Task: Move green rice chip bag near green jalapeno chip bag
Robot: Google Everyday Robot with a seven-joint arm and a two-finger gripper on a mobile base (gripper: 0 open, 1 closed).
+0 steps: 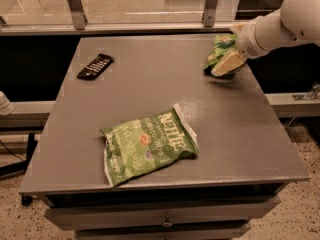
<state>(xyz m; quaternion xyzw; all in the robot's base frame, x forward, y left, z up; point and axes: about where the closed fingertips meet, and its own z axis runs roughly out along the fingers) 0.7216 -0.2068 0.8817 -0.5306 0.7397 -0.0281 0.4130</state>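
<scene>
The green rice chip bag (220,51), small and bright green, is at the far right of the grey table (150,89). My gripper (225,64) comes in from the right on a white arm and is starting to close on this bag, its pale finger (227,63) lying across the bag's front. The bag rests on the tabletop. The green jalapeno chip bag (147,146), larger and paler with "KETTLE" lettering, lies flat near the table's front edge, well apart from the gripper.
A black remote-like object (95,66) lies at the table's back left. A metal railing with posts (75,6) runs behind the table. The table's right edge is just beyond the gripper.
</scene>
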